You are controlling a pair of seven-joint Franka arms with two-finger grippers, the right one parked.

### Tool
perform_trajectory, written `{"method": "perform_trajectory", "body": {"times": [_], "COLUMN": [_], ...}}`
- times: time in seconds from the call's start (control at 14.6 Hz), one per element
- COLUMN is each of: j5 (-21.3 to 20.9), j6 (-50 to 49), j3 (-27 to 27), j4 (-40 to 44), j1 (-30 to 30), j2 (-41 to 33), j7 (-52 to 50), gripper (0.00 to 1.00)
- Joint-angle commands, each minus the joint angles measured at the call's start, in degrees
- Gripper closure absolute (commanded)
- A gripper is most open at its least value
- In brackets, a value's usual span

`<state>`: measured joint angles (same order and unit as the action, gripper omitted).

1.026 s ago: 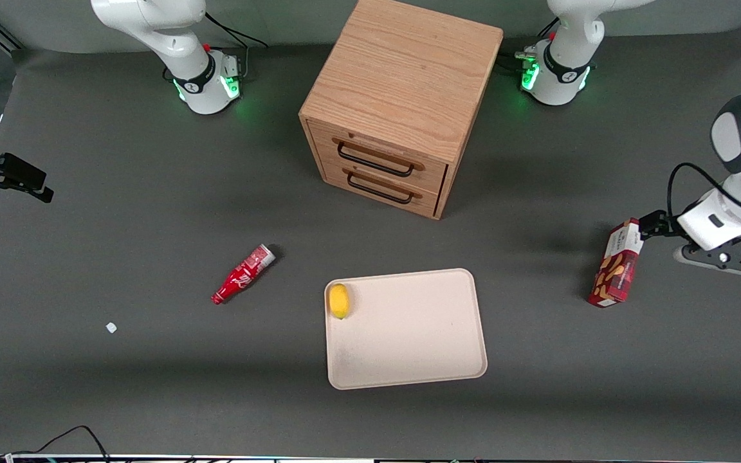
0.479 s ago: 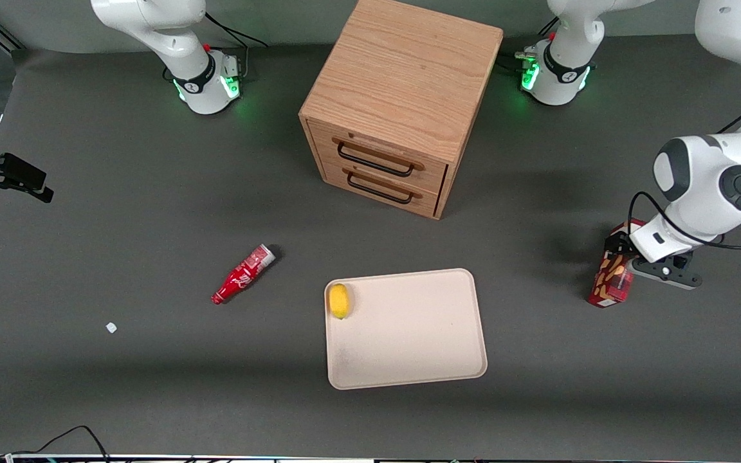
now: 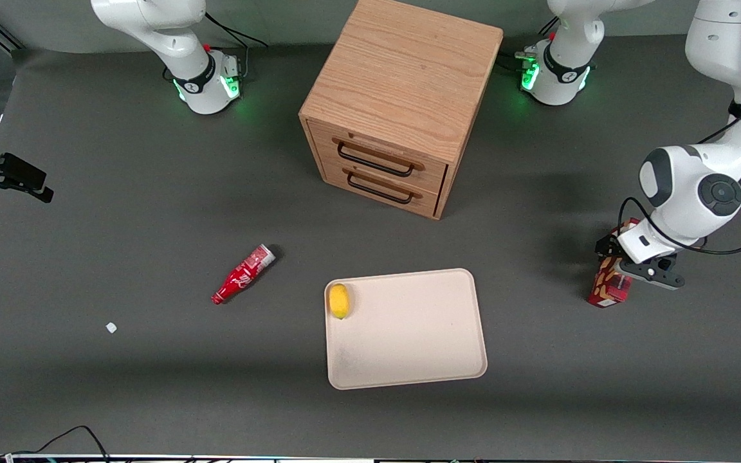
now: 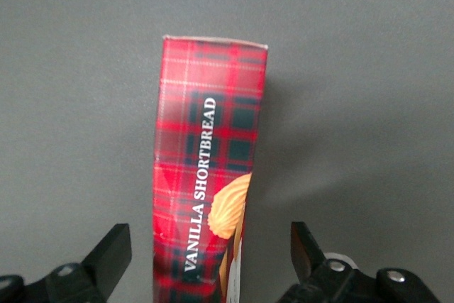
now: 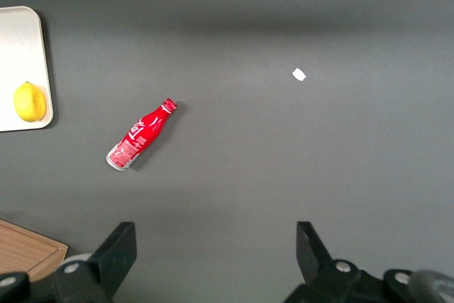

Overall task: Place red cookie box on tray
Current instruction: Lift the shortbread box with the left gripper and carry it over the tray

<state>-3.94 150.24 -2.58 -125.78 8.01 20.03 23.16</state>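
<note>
End effector: I see my end effector (image 3: pixel 616 260) (image 4: pixel 210 260) low over the red cookie box (image 3: pixel 610 287) (image 4: pixel 209 175), toward the working arm's end of the surface (image 3: pixel 119 386).
Fingers: in the wrist view the two fingers (image 4: pixel 110 257) stand wide apart, one to each side of the box, with grey surface showing between each finger and the cardboard; nothing is gripped.
Red cookie box: it rests on the surface, plaid, lettered "VANILLA SHORTBREAD" with a cookie picture; it looks to be standing on edge, though the arm covers much of it from the front, so I cannot be sure.
Tray: the tray (image 3: pixel 409 360) lies flat, well apart from the box, toward the parked arm's end from it.
Lemon: a yellow lemon (image 3: pixel 339 300) (image 5: pixel 29 101) sits on the tray, just inside one short rim.
Bottle: a red bottle (image 3: pixel 242 274) (image 5: pixel 140 135) lies on its side, nearer the parked arm's end than the tray.
Cabinet: a wooden two-drawer cabinet (image 3: pixel 402 96), both drawers shut, farther from the front camera than the tray.
Scrap: a small white scrap (image 3: pixel 110 327) (image 5: pixel 299 74) lies near the bottle.
</note>
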Motion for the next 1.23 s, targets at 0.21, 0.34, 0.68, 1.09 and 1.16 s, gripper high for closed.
{"method": "perform_trajectory", "body": {"times": [0.21,0.34,0.68,1.09,1.16], "j5": [-0.6,-0.6,-0.5,0.1,0.2], "j6": [0.1,-0.8,-1.3,-8.3,-11.4], "j3": [0.8,0.8,0.8,0.8,0.7], "j4": [-0.7,-0.6,-0.4,2.8,4.4], "j1": [-0.7,-0.9,-0.9,-0.8,-0.8], "j2": [-0.6,-0.7,-0.8,-3.4,-4.4], "j7": [0.5,0.0,-0.2,-0.9,-1.7], "gripper": [0.9,1.0,1.0,1.0,1.0]}}
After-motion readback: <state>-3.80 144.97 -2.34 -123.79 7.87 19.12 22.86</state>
